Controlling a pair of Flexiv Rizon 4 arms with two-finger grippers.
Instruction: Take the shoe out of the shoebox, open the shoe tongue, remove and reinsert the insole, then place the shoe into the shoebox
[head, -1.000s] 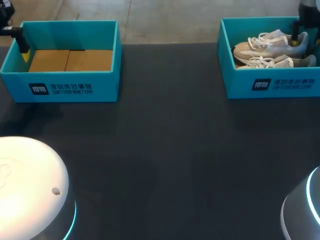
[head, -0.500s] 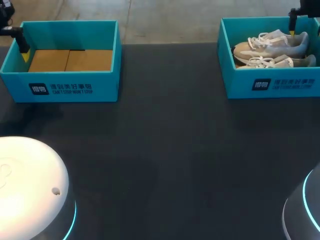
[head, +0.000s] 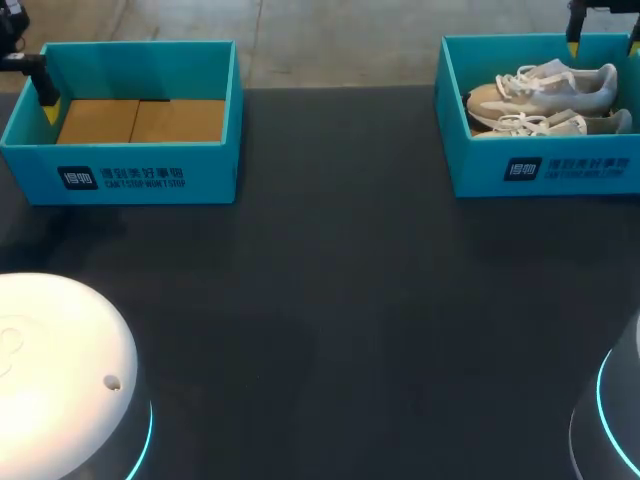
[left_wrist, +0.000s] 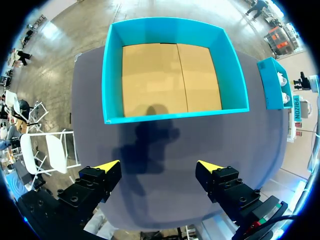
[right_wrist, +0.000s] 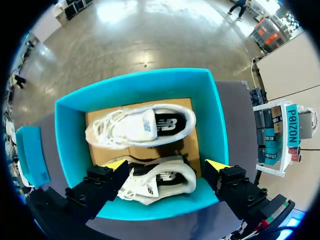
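Two shoes lie side by side in the right box (head: 540, 175), toes toward the table's middle – the far shoe (head: 545, 88) by the box's back wall, the near shoe (head: 545, 123) by its front wall. Both rest on the box's cardboard floor.

Our right gripper (right_wrist: 166, 164) hangs above this box, clear of both shoes. Its jaws stand wide apart and hold nothing. From its wrist, we see the near shoe below the span between the fingers.

The left box (head: 140, 175) shows only its cardboard floor. Our left gripper (left_wrist: 157, 166) is over the table (head: 330, 300) with this box ahead of it – jaws likewise spread wide and empty.
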